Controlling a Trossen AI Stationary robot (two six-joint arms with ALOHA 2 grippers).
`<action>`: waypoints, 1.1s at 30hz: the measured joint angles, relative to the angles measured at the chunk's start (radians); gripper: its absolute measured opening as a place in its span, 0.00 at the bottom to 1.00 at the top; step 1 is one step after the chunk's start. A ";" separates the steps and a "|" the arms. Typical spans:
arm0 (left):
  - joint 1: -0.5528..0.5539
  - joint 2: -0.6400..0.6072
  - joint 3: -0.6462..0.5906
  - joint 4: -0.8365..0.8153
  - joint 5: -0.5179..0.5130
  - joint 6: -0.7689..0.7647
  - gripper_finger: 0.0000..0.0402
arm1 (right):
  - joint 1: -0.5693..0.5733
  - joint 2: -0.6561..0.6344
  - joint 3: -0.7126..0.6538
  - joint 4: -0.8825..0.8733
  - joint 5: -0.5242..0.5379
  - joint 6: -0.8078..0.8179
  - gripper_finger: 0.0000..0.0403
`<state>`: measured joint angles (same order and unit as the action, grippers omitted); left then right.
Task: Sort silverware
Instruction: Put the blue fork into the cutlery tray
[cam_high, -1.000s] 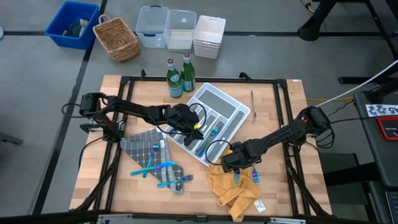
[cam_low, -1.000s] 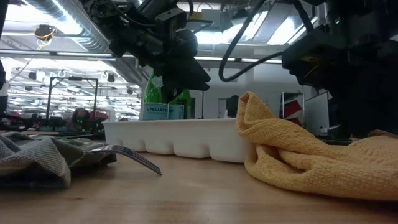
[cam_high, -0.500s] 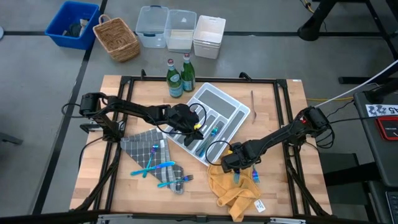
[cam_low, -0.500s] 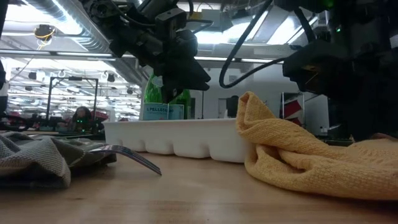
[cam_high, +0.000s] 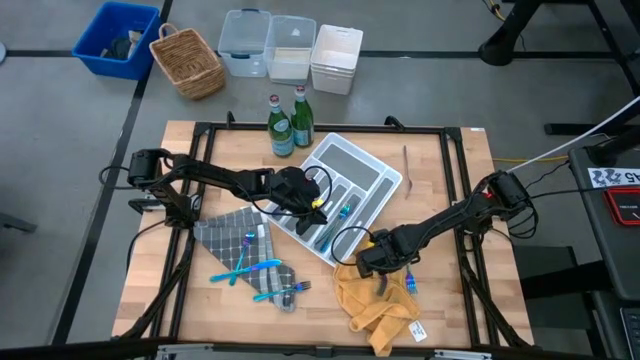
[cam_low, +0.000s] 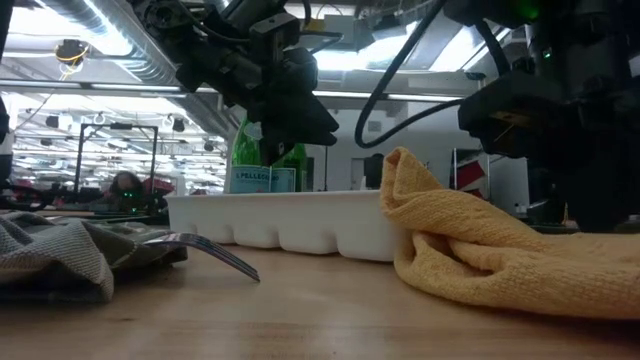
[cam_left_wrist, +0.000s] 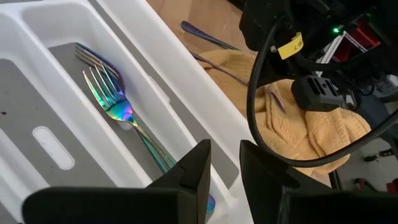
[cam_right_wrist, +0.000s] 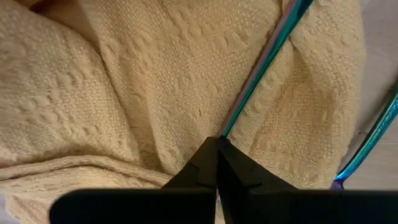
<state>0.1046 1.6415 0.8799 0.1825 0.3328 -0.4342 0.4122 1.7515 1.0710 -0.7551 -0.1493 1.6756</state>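
The silverware is slim and iridescent blue-teal. Several pieces lie on the grey cloth (cam_high: 225, 235) at the near left, around (cam_high: 250, 270). Others lie in the white tray (cam_high: 372, 165), among them forks (cam_left_wrist: 118, 106). One rests on the yellow cloth (cam_high: 375, 305), another on the table beside it. My right gripper (cam_right_wrist: 217, 149) points down onto that cloth, shut on one utensil (cam_right_wrist: 267, 56). The second utensil (cam_right_wrist: 373, 134) lies just beside it. My left gripper (cam_left_wrist: 225, 171) hovers over the tray, its fingers apart with nothing between them. My right gripper pinches the utensil's thin handle (cam_right_wrist: 231, 123) between its two fingertips. The fingers come from above and point down. The utensil lies flat on the yellow cloth and runs away from the fingertips. The fingers hide whatever lies under them.
Two green bottles (cam_high: 285, 120) stand at the tray's far left corner. A thin dark stick (cam_high: 406, 160) lies right of the tray. Beyond the table's far edge stand a blue bin (cam_high: 115, 38), a wicker basket (cam_high: 187, 62) and several plastic boxes (cam_high: 290, 48).
My right gripper has shut on the utensil on the yellow cloth; the blue that showed between its fingers in the high view now looks dark.
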 joint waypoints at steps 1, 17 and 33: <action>0.000 0.000 0.000 0.000 0.000 0.001 0.19 | 0.000 0.000 0.000 0.000 0.000 0.000 0.02; 0.001 0.000 0.000 0.001 0.000 0.003 0.19 | 0.000 0.000 0.113 -0.110 0.055 -0.090 0.00; 0.001 0.000 0.000 0.001 0.000 -0.003 0.19 | 0.000 0.000 0.143 -0.160 0.053 -0.051 0.17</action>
<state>0.1051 1.6417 0.8799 0.1833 0.3328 -0.4370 0.4122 1.7515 1.2140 -0.9150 -0.0963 1.6251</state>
